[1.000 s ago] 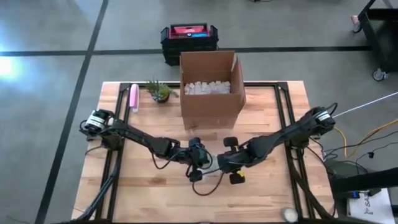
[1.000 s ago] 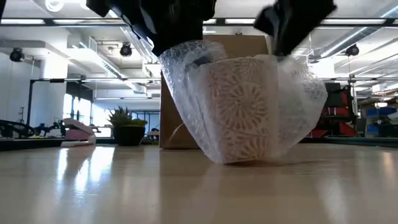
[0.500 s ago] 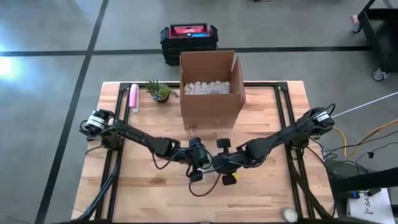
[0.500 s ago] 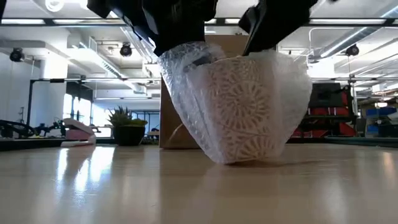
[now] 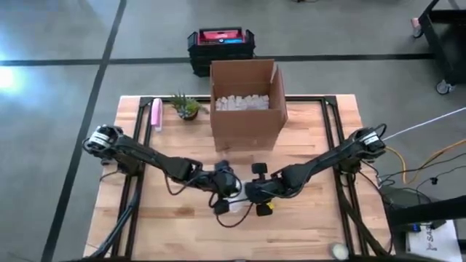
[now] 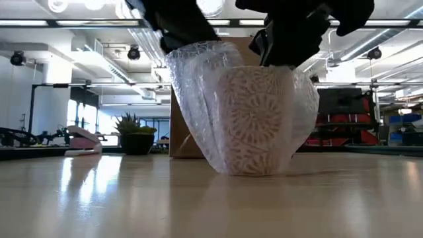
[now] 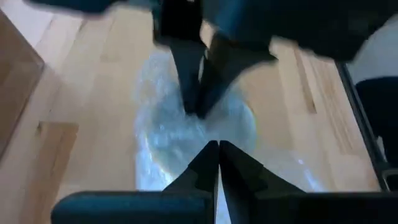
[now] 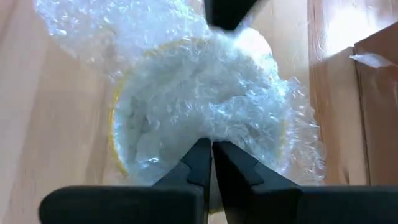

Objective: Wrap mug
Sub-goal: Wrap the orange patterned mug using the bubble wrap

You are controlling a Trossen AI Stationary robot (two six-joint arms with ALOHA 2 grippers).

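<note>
Wooden table (image 5: 175, 218) carries the mug (image 6: 254, 119) just in front of the cardboard box (image 5: 247, 109), where left hand (image 5: 224, 191) and right hand (image 5: 251, 195), both clenched on bubble wrap (image 6: 198, 99), could tip it by tugging unevenly.

white lace-pattern mug (image 6: 254, 119) w/ yellow rim, clear bubble wrap (image 6: 198, 99).

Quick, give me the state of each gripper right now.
Left gripper: shut on the bubble wrap over the mug.
Right gripper: shut on the bubble wrap.
</note>
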